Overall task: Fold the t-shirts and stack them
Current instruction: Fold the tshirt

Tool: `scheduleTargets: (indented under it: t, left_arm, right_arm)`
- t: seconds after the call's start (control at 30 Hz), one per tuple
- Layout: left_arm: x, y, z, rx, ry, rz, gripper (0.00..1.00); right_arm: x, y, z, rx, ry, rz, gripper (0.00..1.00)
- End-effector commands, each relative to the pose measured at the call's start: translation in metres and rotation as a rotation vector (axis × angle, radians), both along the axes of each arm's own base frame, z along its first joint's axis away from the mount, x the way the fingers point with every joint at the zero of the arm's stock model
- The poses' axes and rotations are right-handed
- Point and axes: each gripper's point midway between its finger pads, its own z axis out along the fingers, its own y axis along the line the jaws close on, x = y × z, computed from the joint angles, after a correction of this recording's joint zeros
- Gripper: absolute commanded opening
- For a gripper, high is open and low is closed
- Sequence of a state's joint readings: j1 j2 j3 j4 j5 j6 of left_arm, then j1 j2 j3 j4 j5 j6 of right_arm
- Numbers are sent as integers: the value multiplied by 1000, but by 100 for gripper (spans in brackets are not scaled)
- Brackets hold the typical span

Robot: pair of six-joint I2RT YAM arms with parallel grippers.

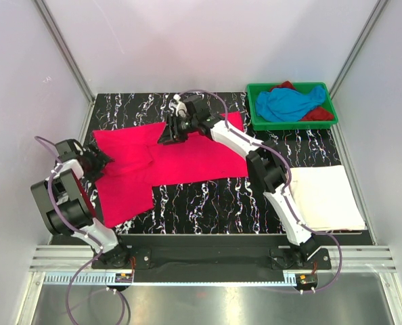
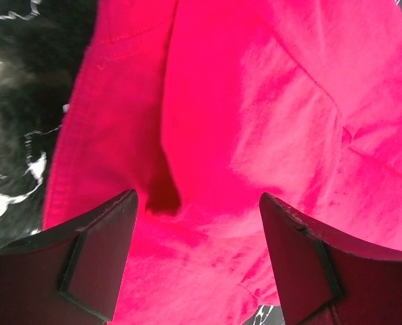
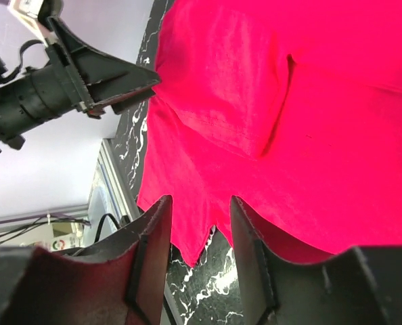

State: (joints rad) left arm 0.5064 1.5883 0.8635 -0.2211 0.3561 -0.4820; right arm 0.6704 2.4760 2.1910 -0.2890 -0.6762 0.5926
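One hot pink t-shirt (image 1: 187, 162) | spread flat | long axis left-right across table (image 1: 208, 203)

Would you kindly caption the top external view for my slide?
Left arm and right arm reach onto a hot pink cloth t-shirt on a black marbled table; folded white t-shirt at right.

The counter (image 1: 208, 203) under me was black, veined with white like marble, and glossy enough to catch pale glare in places. Plain white walls (image 1: 208, 40) closed it in on three sides, meeting at slim aluminium posts (image 1: 67, 54) that slanted up from the far corners. Along my near edge ran a ribbed aluminium rail (image 1: 363, 258), and below it lay a sheet of dull grey metal (image 1: 208, 301). The light was soft and even, the shadows faint.
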Motion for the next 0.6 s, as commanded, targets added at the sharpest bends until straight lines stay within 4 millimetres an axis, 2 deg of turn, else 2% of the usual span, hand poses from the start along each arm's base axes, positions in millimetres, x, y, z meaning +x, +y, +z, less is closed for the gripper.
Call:
scheduleTargets:
  t: [0.0, 0.07, 0.3, 0.4, 0.53, 0.57]
  left_arm:
    - [20, -2, 10, -3, -65, -63, 77]
    - [15, -10, 2, -27, -11, -75, 76]
    - [12, -18, 5, -44, -36, -81, 75]
    - [13, -19, 8, -49, -39, -87, 69]
    - [6, -24, 15, -73, -21, -76, 56]
    - [6, -23, 17, -79, -22, -70, 46]
  right_arm:
    - [-4, 7, -6, 37, 26, 33, 46]
    - [-4, 7, -9, 33, 31, 33, 46]
    - [-6, 15, -28, 31, 85, 41, 44]
    - [-10, 18, -34, 27, 94, 47, 43]
    - [-13, 21, -38, 21, 99, 52, 43]
    - [-14, 22, -40, 20, 105, 51, 42]
